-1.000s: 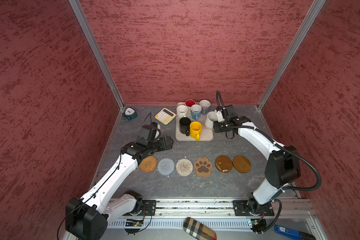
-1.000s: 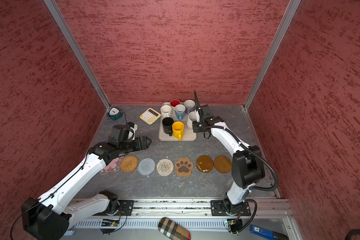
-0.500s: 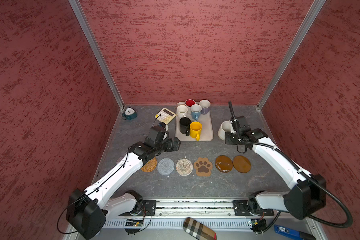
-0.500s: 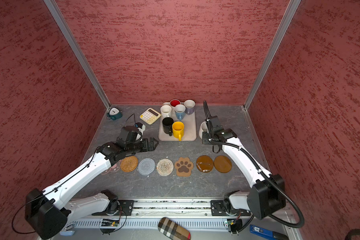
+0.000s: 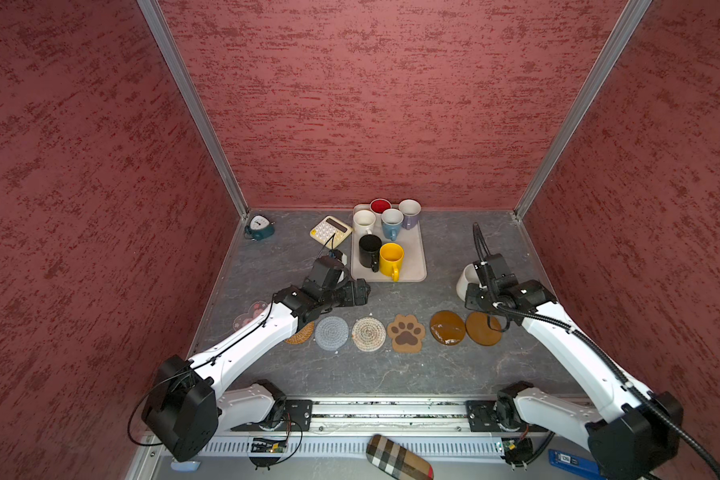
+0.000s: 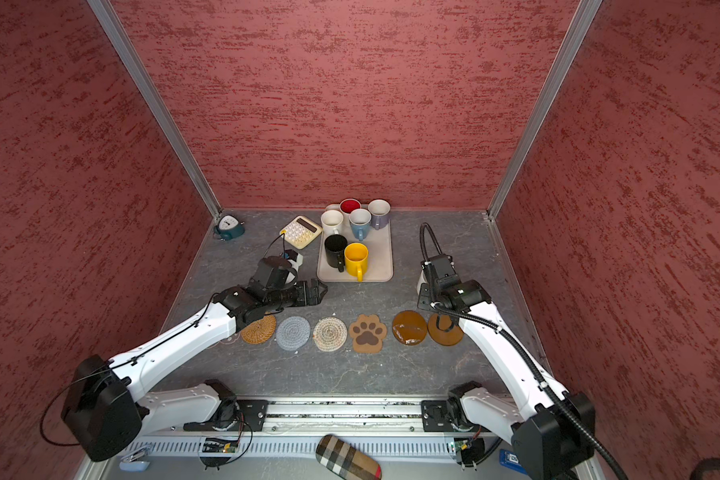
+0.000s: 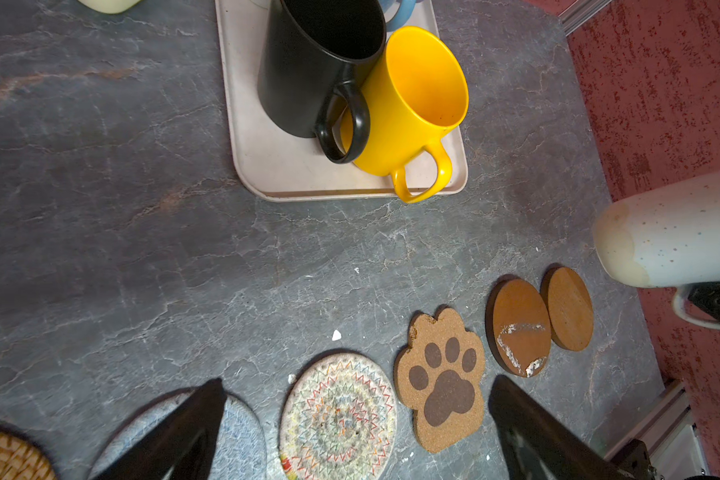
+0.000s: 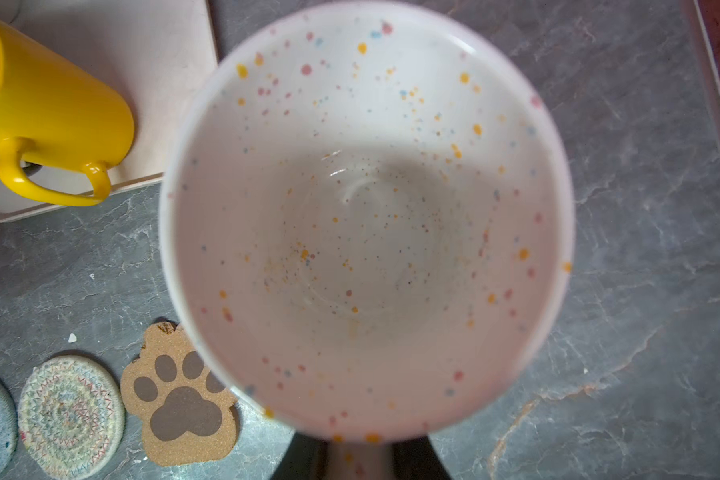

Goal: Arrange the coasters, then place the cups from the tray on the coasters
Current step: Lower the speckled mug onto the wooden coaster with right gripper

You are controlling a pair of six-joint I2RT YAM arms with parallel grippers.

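Carrying: 1 speckled white cup (image 8: 366, 216), off the tray (image 5: 414, 266), apparently lifted, beside and beyond the 2 brown discs.

Item 1, right gripper (image 5: 474, 297): clamped on the cup's handle, mouth facing the wrist camera.

Item 2, left gripper (image 5: 362, 293): jaws wide apart, empty, hovering between the tray's near corner and the coaster row.

Item 3, coasters, 7 in a row: pink flower (image 5: 252, 313) (partly under the left arm), woven tan (image 6: 258, 329), grey round (image 5: 331, 333), beige round (image 5: 368, 333), paw-print (image 5: 406, 333), glossy disc (image 5: 447, 327), outer disc (image 5: 481, 328). The 2 discs lie edge to edge; overlap cannot be told.

Item 4, on the tray, 6 cups: yellow cup (image 5: 390, 257), black cup (image 5: 369, 250), blue cup (image 5: 392, 222), lavender cup (image 5: 409, 212), cream cup (image 5: 363, 222), red-lined cup (image 5: 380, 206).

Handling note, judged: the outer disc looks like the nearest target. Keep the cup upright, since a handle grip lets it swing. Centre the base over that disc alone, clear of its neighbour. Lower straight, because the smooth discs may slide under a sideways push. Part the jaws only once the base sits flat.
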